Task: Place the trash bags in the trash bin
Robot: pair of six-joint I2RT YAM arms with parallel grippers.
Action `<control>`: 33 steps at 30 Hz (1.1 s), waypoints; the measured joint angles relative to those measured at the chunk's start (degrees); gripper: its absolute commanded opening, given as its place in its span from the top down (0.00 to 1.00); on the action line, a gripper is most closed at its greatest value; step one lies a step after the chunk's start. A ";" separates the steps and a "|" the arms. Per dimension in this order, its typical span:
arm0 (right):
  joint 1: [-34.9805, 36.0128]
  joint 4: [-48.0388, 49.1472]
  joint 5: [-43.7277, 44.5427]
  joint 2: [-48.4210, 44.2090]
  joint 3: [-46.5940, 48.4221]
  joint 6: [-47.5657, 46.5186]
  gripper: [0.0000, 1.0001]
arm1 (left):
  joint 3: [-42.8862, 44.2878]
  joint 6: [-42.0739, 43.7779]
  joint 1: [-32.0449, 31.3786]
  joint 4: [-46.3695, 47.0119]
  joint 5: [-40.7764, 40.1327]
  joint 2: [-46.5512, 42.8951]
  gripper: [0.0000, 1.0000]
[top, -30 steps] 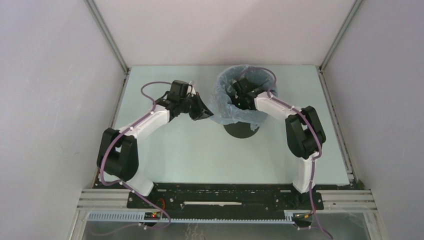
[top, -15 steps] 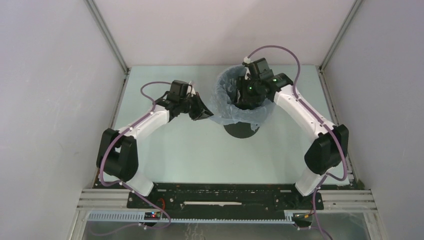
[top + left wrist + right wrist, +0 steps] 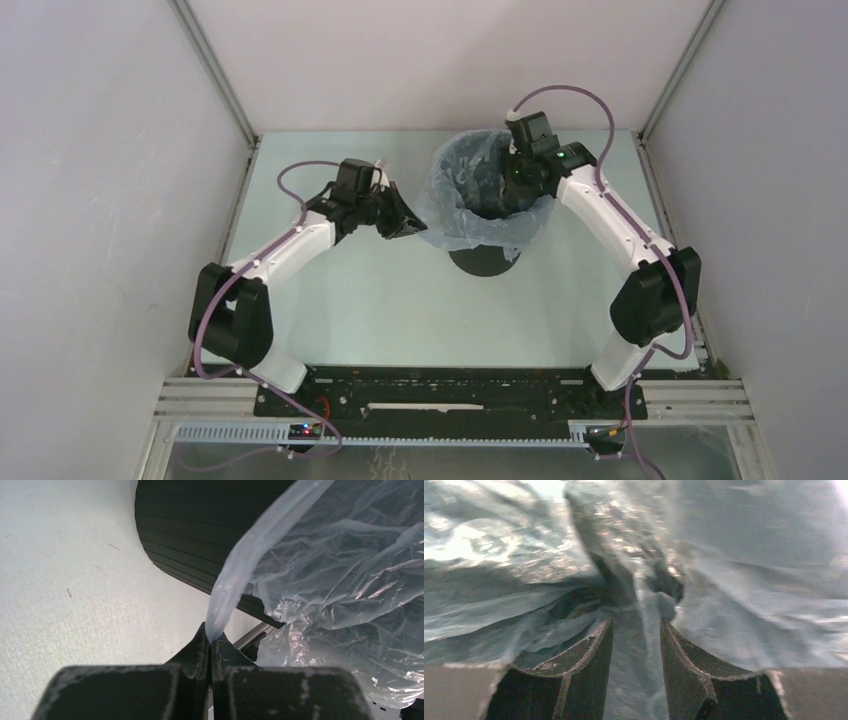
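Bag [image 3: 340, 580] corner is pinched flat in the left end effector [image 3: 210, 640], jaws fully closed on a stretched tail of film, just off the left side of the bin [image 3: 190, 535]. My guess is it's holding that edge taut and outside the rim so the whole thing doesn't slide in.

Right end effector [image 3: 636, 625] is down in the bin mouth, jaws about half apart. Film lies between the fingers but doesn't look clamped, so it's probably there to push the liner down.

Rest of the bag lines the bin and spills over its rim, toward the front and left of the table [image 3: 380, 300].

Overhead gives the layout, but the right wrist hides its own jaws there, and only its wrist cam shows the gap. Left wrist cam shows the pinch and the ribbed bin wall.
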 measured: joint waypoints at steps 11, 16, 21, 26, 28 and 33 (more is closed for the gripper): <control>8.48 5.38 -6.10 0.79 -4.31 3.93 0.51 | 0.00 -0.66 -0.33 0.55 0.50 0.02 0.96; 8.63 10.27 -7.74 3.91 -12.00 6.67 0.52 | 0.00 -0.85 -1.31 0.85 0.52 0.35 0.94; 8.85 14.03 -7.41 4.09 -13.99 9.29 0.52 | 0.00 -1.16 -1.62 0.98 0.55 0.68 0.94; 8.61 18.82 -7.89 5.40 -12.83 9.79 0.52 | 0.00 -1.31 -1.62 1.11 0.52 0.68 0.93; 8.68 19.47 -7.98 5.40 -12.83 9.86 0.49 | 0.00 -1.33 -1.66 1.11 0.50 0.68 0.93; 8.68 18.58 -8.15 4.90 -12.61 9.62 0.44 | -0.04 -1.29 -1.68 1.11 0.42 0.44 0.93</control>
